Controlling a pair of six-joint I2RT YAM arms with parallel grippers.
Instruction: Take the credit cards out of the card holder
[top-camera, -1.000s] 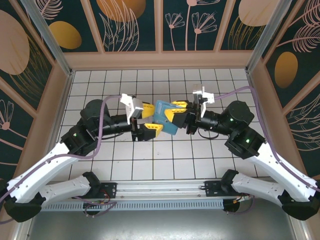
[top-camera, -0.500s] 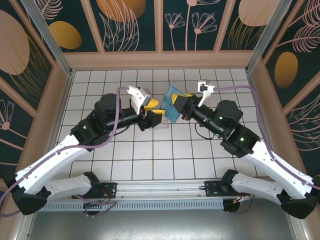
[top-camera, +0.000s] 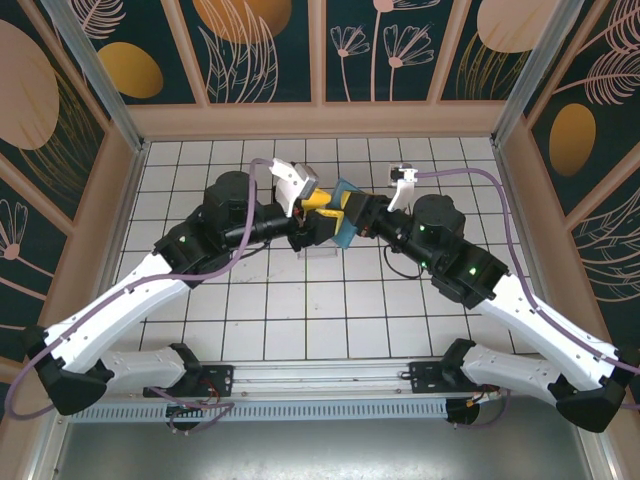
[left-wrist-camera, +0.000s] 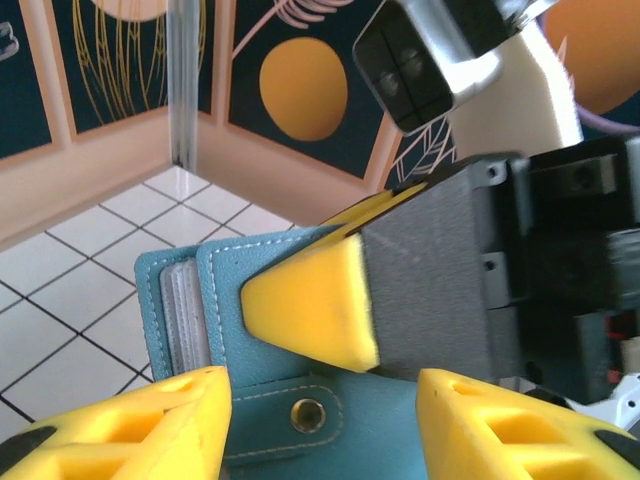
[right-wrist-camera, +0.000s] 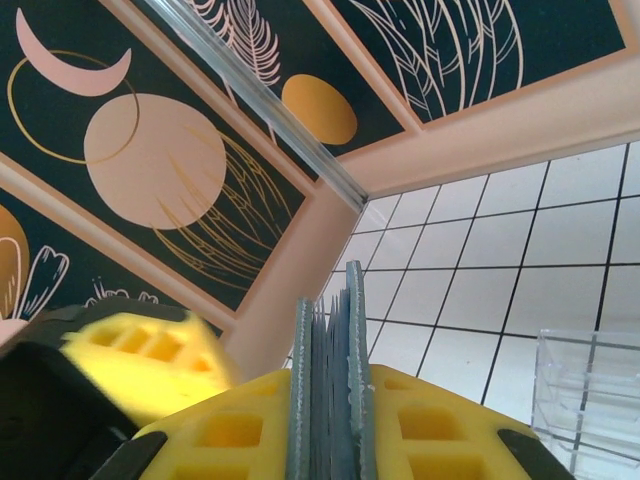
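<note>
Two arms meet above the middle of the tiled tabletop (top-camera: 300, 320).

Hard to make out: the credit cards (left-wrist-camera: 183, 305) show only as pale stacked edges between the panels of the card holder (left-wrist-camera: 225, 285), and we cannot count them. From above, the holder is largely covered by both end effectors, with a teal sliver showing between them. The left wrist view cuts off the holder's lower edge.

Grip: the right end effector (right-wrist-camera: 330, 400) is clamped narrow on the holder, one yellow finger on each face. The holder stands edge-on between them, lifted clear of the tiles. The left end effector (left-wrist-camera: 322, 400) has its fingers part-way apart, with the snap tab (left-wrist-camera: 307, 411) lying between them. We cannot tell whether they press it.

Around: one clear ridged tray (right-wrist-camera: 590, 400) sits on the tabletop near the holder and below it. Painted wall panels (top-camera: 260, 40) enclose the cell.

Count: two arms, two end effectors, one holder, one tray.
</note>
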